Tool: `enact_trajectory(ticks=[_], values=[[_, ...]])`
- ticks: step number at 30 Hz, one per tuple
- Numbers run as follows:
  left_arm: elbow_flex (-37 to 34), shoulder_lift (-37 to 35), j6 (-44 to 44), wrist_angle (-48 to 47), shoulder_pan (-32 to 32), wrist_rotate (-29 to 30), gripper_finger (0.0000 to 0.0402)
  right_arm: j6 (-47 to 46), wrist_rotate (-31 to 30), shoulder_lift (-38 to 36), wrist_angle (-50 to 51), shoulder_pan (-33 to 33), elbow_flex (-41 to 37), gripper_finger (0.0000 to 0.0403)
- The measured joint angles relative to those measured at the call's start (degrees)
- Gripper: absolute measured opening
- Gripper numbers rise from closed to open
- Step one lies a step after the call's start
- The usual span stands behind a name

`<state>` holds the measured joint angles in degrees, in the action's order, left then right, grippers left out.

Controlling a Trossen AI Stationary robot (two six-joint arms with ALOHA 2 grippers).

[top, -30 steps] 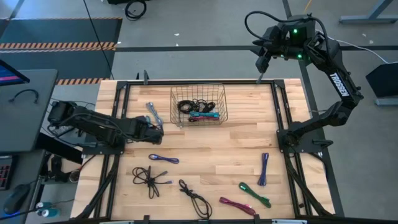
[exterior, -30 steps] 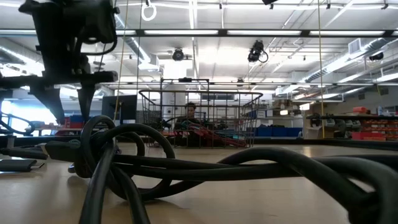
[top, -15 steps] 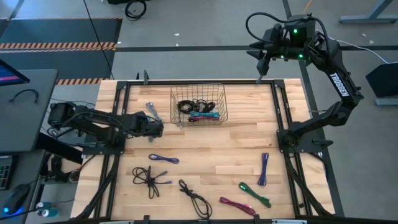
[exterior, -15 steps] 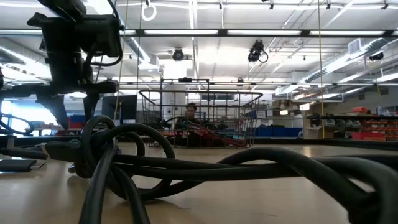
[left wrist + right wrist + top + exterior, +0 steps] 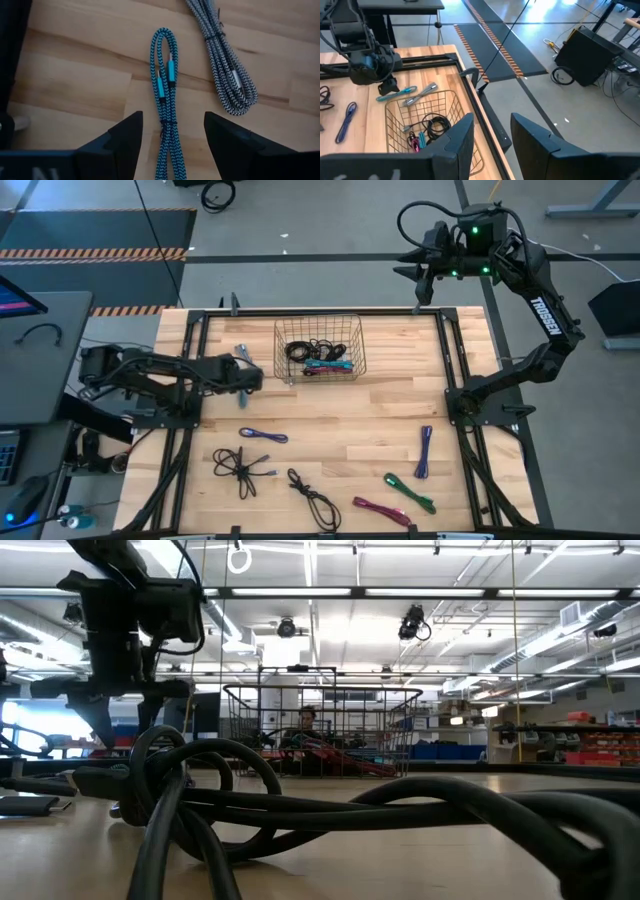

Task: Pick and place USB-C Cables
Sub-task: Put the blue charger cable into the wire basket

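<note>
The left gripper point(image 5: 170, 137) hangs low over the wooden table with its two dark fingers point(image 5: 125, 137) about half open and holding nothing. Between them lies a folded teal-and-black braided USB-C cable point(image 5: 166, 100), flat on the boards, and just beside it a silver-blue braided cable bundle point(image 5: 227, 70). From above, the left gripper point(image 5: 243, 379) sits by the left side of the wire mesh basket point(image 5: 319, 321), which holds black, teal and magenta coils point(image 5: 318, 357).

The right gripper point(image 5: 418, 268) is raised beyond the far edge of the table, over the grey floor; its fingers point(image 5: 452, 142) stand partly apart with nothing between them.

On the pale plank tabletop point(image 5: 340, 430), nearer the front, lie a purple folded cable point(image 5: 263, 436), two black tangled bundles point(image 5: 240, 466) point(image 5: 314, 499), a magenta cable point(image 5: 381, 509), a green cable point(image 5: 410, 493) and another purple cable point(image 5: 424, 451), all well apart from each other. Black metal rails point(image 5: 190, 450) frame the table.

Around it, the concrete floor carries a dark mat with orange-and-black hazard striping point(image 5: 95, 253). The low view shows a hall with strip lights point(image 5: 400, 592) and shelving with blue bins point(image 5: 445, 750) behind the basket.
</note>
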<state>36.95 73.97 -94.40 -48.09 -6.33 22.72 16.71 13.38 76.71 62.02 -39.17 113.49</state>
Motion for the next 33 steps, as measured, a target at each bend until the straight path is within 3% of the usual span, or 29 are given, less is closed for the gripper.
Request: enact_trajectory(ticks=[12,19,23,30,33], values=[[0.02,11.20,0.53,6.64,0.00,-3.89,0.0218,0.00,0.38,0.00,0.11,0.03,0.00,0.0135],[0.32,13.93,0.60,7.25,0.00,-4.76,0.0209,0.00,0.36,0.00,0.20,0.03,0.00,0.0135],[0.28,13.76,0.69,7.60,0.00,-5.23,0.0161,0.00,0.36,0.00,0.22,0.03,0.00,0.0135],[0.28,13.74,3.32,7.45,0.02,-5.78,0.0029,0.00,0.34,0.00,0.24,0.03,0.00,0.0135],[0.19,13.28,4.21,6.77,0.04,-6.03,0.0018,0.00,0.34,0.00,0.26,0.03,0.00,0.0135]])
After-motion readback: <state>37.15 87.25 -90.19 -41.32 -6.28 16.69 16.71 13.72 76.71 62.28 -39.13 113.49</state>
